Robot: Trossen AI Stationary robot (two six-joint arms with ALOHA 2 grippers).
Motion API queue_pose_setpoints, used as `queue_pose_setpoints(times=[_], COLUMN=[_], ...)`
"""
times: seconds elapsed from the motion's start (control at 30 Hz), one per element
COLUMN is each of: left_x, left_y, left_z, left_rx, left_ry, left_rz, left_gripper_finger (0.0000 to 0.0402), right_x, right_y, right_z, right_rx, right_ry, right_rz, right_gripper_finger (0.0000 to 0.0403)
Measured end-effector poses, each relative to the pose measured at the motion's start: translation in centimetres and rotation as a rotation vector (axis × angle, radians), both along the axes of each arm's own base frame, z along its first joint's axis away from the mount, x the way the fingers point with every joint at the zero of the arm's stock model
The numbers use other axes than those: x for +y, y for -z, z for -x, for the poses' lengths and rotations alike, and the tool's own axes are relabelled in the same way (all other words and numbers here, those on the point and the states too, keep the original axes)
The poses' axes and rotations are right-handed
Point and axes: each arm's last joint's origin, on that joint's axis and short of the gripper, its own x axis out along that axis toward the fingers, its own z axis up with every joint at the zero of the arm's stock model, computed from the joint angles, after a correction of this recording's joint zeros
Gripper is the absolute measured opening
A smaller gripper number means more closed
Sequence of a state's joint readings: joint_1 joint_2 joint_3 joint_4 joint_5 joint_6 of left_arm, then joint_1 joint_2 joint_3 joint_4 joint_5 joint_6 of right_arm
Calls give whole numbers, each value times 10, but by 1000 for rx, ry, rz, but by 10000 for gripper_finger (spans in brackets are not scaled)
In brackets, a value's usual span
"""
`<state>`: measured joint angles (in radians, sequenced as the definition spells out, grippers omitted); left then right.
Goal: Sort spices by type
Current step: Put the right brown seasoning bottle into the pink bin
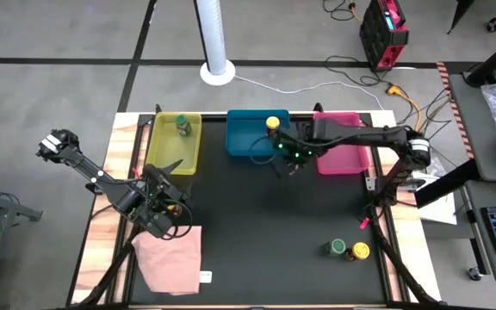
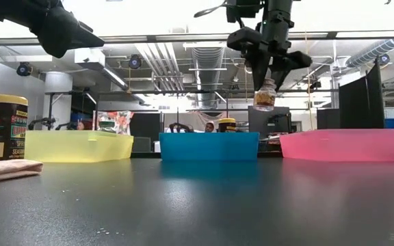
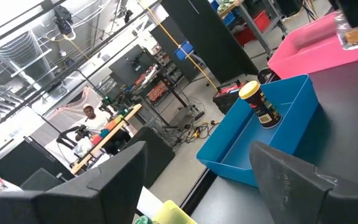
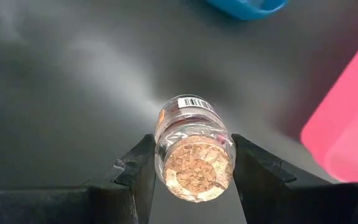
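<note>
My right gripper [image 2: 265,83] hangs high over the black table between the blue bin [image 1: 246,136] and the pink bin [image 1: 344,155], shut on a clear spice jar [image 2: 264,99] with brown contents. A yellow-lidded jar [image 1: 272,123] stands in the blue bin and a green-lidded jar [image 1: 182,127] in the yellow bin [image 1: 176,148]. A green-lidded jar [image 1: 337,248] and a yellow-lidded jar [image 1: 361,251] stand on the table at the near right. Another yellow-lidded jar [image 2: 5,126] stands at the left. My left gripper [image 1: 169,175] waits open by the yellow bin's near edge. My right gripper pinches the jar's clear wall [image 4: 166,140] between its two fingers, one on each side, at the jar's upper end. The fingers [image 4: 135,168] come from above, pointing steeply down. The jar hangs below them, nearly upright and lifted well clear of the table.
A pink cloth [image 1: 170,258] lies at the near left, below my left arm. The three bins stand in a row along the far edge. The middle of the black table [image 1: 274,224] is bare. People and desks show in the room behind.
</note>
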<state>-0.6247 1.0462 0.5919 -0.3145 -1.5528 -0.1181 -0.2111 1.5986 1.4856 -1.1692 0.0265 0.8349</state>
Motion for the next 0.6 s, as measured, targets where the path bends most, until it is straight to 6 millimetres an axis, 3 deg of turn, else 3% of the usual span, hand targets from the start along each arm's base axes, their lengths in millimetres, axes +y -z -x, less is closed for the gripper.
queue_pose_setpoints(times=[0.23, 0.6], left_x=[0, 0], left_y=[0, 0], left_z=[0, 0], left_rx=[0, -2], left_ry=[0, 0], left_rz=[0, 1], left_gripper_finger=[268, 268], right_x=[-24, -87], right_y=[-3, -12], right_z=[8, 39], right_rx=[22, 51], right_ry=[24, 84], right_rz=[3, 16], right_gripper_finger=[168, 168])
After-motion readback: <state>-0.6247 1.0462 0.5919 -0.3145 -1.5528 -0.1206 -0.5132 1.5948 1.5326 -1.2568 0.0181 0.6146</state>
